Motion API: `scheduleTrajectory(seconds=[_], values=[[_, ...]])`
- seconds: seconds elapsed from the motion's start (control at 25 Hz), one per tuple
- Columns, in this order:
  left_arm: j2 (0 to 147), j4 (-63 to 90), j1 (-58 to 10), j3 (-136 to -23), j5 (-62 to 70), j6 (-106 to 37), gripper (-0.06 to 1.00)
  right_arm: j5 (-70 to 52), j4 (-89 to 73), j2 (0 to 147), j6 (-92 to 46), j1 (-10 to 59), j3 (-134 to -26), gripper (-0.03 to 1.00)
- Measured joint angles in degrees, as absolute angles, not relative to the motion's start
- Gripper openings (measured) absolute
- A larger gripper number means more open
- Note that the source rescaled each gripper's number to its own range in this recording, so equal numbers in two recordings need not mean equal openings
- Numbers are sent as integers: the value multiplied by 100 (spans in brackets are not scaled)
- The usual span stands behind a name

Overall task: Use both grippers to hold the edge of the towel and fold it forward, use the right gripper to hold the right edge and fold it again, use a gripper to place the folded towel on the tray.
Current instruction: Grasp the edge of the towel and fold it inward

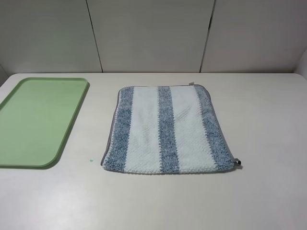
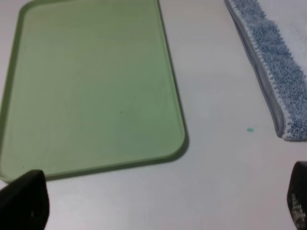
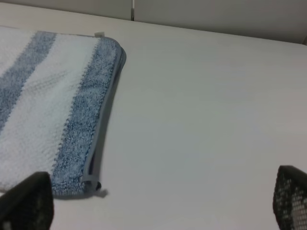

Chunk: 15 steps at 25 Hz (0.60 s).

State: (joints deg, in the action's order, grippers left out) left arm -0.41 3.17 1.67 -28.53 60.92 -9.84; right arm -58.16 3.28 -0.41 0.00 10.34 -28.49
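The towel (image 1: 165,129), striped white and blue-grey, lies flat in the middle of the table. Its thin grey edge (image 1: 111,125) runs round it, with a small loop (image 1: 236,163) at the near right corner. The light green tray (image 1: 38,120) sits at the left and holds nothing. Neither arm shows in the exterior high view. In the left wrist view my left gripper (image 2: 160,201) is open over bare table, with the tray (image 2: 91,86) and the towel's left edge (image 2: 261,81) ahead of it. My right gripper (image 3: 158,201) is open beside the towel's right edge (image 3: 103,129), apart from it.
A tiny green speck (image 1: 89,160) lies on the white table between the tray and the towel. Pale wall panels (image 1: 153,33) close off the far side of the table.
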Motion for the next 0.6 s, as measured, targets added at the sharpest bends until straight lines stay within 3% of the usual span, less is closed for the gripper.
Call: scheduleTrajectory(seconds=[0.6], values=[[-41,317,167,-2853,6092,-984,100,-5816,328,-41,0,1034,-2849,100]])
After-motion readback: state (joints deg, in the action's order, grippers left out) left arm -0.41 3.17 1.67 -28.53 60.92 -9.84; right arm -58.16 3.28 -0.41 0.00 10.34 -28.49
